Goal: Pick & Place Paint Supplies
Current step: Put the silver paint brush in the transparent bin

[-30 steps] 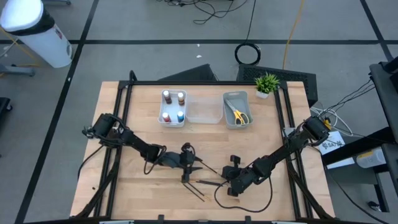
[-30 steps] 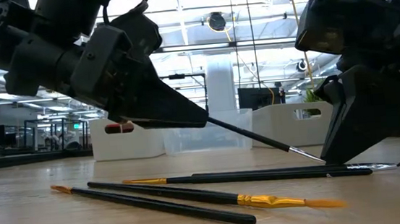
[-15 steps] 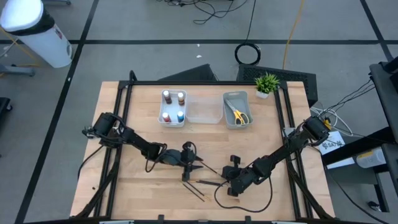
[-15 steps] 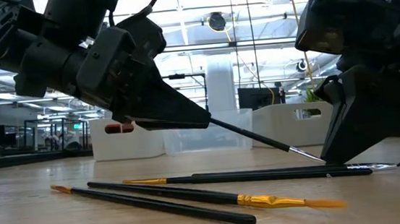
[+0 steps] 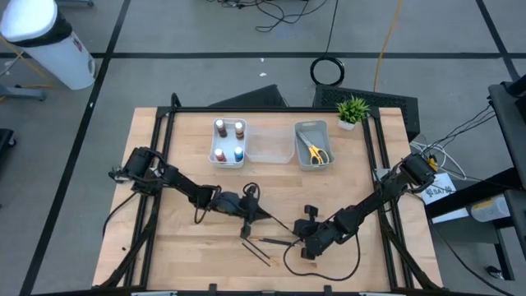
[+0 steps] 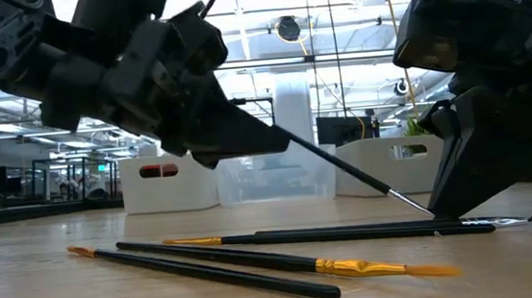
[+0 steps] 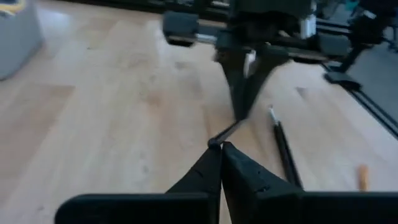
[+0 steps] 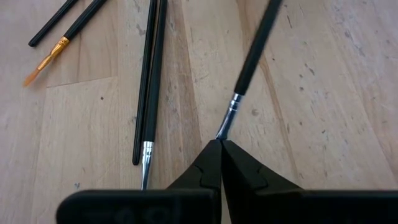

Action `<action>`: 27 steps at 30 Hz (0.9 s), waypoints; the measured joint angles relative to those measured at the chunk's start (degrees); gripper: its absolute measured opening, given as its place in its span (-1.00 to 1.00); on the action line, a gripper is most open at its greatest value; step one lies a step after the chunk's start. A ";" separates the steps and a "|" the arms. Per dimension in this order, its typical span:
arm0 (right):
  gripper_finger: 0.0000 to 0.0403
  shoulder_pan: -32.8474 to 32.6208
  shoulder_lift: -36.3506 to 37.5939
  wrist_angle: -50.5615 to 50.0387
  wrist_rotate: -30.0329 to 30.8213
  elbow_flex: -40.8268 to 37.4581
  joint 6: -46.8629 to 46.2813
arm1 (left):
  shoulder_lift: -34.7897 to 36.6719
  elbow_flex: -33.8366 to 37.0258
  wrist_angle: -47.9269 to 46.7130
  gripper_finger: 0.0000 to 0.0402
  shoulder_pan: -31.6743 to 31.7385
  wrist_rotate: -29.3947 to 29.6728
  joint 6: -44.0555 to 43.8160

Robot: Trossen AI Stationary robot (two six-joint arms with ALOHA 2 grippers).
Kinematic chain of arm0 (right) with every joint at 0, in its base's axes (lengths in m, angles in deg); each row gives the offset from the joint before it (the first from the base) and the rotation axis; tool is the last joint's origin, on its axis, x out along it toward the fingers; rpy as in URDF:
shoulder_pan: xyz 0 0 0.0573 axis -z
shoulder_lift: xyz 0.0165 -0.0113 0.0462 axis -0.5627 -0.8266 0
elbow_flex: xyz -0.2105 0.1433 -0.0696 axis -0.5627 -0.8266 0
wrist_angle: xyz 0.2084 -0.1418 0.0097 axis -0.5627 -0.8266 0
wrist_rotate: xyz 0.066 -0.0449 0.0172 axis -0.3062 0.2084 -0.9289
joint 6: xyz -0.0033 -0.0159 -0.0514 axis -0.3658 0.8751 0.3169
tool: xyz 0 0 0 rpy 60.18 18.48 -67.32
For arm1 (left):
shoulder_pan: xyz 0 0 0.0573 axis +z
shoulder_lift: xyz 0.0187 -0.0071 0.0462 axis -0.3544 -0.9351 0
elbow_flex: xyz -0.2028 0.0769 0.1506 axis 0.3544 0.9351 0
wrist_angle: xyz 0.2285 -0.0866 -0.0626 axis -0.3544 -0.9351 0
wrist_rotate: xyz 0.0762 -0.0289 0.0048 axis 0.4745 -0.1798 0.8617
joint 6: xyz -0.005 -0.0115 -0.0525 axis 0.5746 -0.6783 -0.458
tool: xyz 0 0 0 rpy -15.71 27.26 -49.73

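Observation:
My left gripper [image 5: 261,213] and my right gripper [image 5: 298,234] stand near the table's near middle, each shut on one end of a thin dark brush [image 6: 355,177]. The brush slants down from the left gripper [image 6: 280,143] to the right gripper [image 6: 436,213]. Four more brushes [image 6: 256,256] lie flat on the wood beneath and in front of it, three with orange bristles [image 6: 431,271]. Four small paint bottles [image 5: 228,141] stand in a white tray. Yellow-green scissors [image 5: 316,153] lie in a grey tray. My left gripper pinches the brush's handle end [image 7: 217,142] between its two fingertips, coming slanting down from the table's left, roughly along the brush. That end is lifted clear of the table. My right gripper pinches the brush's bristle tip below the silver ferrule [image 8: 225,124] at its fingertips, slanting down from the right. This end sits low, just above the wood.
The white tray, a clear tray [image 5: 269,145] and the grey tray [image 5: 312,131] line the far side, with a small potted plant [image 5: 353,108] at the far right corner. Bare wood spreads between the trays and the grippers. Cables trail beside both arms.
My left gripper has risen and shifted a little toward the table's right, raising the brush's handle end so the brush slants more steeply. The bristle end has stayed low at my right gripper. My left gripper has closed; my right gripper has stayed shut.

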 joint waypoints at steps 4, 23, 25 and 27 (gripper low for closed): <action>-1.00 0.00 0.00 0.00 -0.05 0.00 0.20 | -0.02 0.00 0.36 -0.96 -0.08 -0.26 0.00; -1.00 0.00 0.00 0.02 -0.15 -0.07 0.44 | -0.02 0.00 1.56 -0.49 -0.03 8.56 -3.41; -1.00 0.01 0.00 0.02 -0.17 -0.07 0.43 | 0.00 0.00 1.56 -0.40 -0.03 8.56 -3.48; -1.00 0.00 0.00 0.02 -0.17 -0.07 0.44 | -0.01 0.00 1.56 -0.32 -0.03 8.32 -3.45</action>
